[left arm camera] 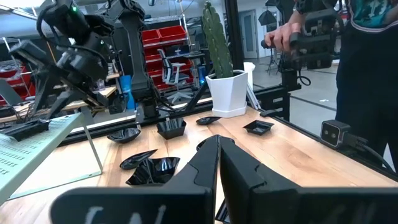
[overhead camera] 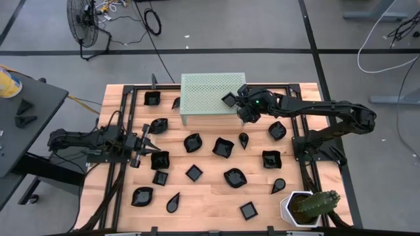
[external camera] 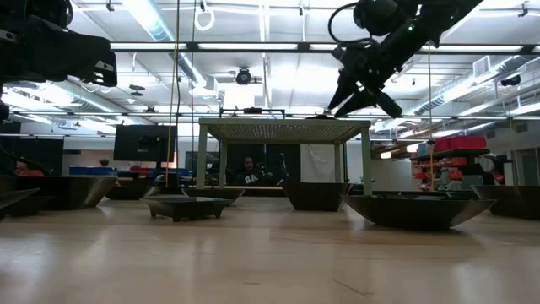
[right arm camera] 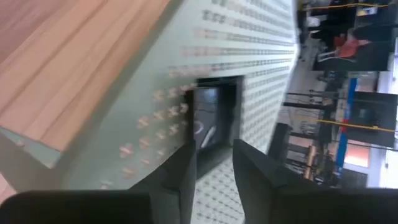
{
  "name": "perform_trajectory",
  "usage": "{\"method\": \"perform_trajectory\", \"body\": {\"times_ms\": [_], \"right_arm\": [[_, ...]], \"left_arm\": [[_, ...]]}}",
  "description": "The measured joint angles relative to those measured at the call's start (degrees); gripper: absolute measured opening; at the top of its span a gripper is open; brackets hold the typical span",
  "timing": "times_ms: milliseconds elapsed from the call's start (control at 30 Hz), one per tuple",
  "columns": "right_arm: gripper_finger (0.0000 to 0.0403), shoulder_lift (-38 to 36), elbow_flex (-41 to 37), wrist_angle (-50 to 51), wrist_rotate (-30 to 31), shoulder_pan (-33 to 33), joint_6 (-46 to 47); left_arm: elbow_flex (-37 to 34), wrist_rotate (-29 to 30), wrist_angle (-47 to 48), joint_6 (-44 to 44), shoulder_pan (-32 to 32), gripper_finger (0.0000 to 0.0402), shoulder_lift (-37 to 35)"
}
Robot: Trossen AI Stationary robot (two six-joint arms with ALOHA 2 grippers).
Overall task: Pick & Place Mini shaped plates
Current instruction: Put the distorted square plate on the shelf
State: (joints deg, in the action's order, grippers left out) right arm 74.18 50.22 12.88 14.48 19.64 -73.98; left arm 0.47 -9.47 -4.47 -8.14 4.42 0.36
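**Plate on stand, right fingers parted around it**

High view. Right gripper sits over the right-hand edge of the pale green perforated stand. One small square black plate lies on the stand top, just beside the fingertips. The other mini plates are scattered over the wooden table, all well apart from those fingers. Left gripper is held high over the table's left side, its tips close to a square plate in this view. A white pot with a cactus stands at the near right corner.

Low view. The right gripper hangs just above the stand top, with two fingers splayed apart. Several dark plates rest on the table under and around the stand.

Left wrist view. The left fingers are pressed together with only a thin seam between them, and nothing is held. Plates lie on the table beyond the tips, and the cactus pot is farther off. A person's hand grips equipment beyond the table edge.

Right wrist view. The right fingers stand apart. The square plate lies on the perforated stand just beyond the tips, in line with the gap. Contact between fingers and plate cannot be determined.
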Motion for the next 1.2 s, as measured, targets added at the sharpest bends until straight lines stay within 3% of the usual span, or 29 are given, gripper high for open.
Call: {"method": "perform_trajectory", "body": {"times_ms": [167, 333, 567, 667, 900, 1033, 1200], "right_arm": [[0.0115, -2.76, 0.0, 0.43, -0.05, 0.0, 0.26], [0.0116, -6.55, 0.0, 1.28, 0.3, -0.38, 6.72], [0.0116, -11.77, 0.0, 3.08, 9.84, -2.58, 13.04], [0.0116, -13.44, 0.0, 5.91, 13.64, -3.57, 19.21], [0.0116, -16.5, 0.0, 15.34, 14.74, -4.83, 36.12], [0.0116, -17.3, 0.0, 21.58, 19.03, -4.8, 49.7], [0.0116, -17.74, 0.0, 29.56, 20.92, -3.77, 59.44]], "left_arm": [[0.0, 0.02, -0.02, 0.0, 0.01, 0.0023, 0.0], [0.0, 0.02, 0.0, 0.0, 0.0, 0.0023, 0.0], [0.0, 0.02, 0.0, 0.0, -0.01, 0.0023, 0.0], [0.0, 0.02, 0.0, 0.0, 0.0, 0.0023, 0.0], [0.0, 0.02, 0.0, 0.0, -0.01, 0.0023, 0.0], [0.0, 0.02, 0.0, 0.01, -0.01, 0.0023, 0.0], [0.0, 0.02, 0.0, 0.02, 0.01, 0.0023, 0.0]]}}
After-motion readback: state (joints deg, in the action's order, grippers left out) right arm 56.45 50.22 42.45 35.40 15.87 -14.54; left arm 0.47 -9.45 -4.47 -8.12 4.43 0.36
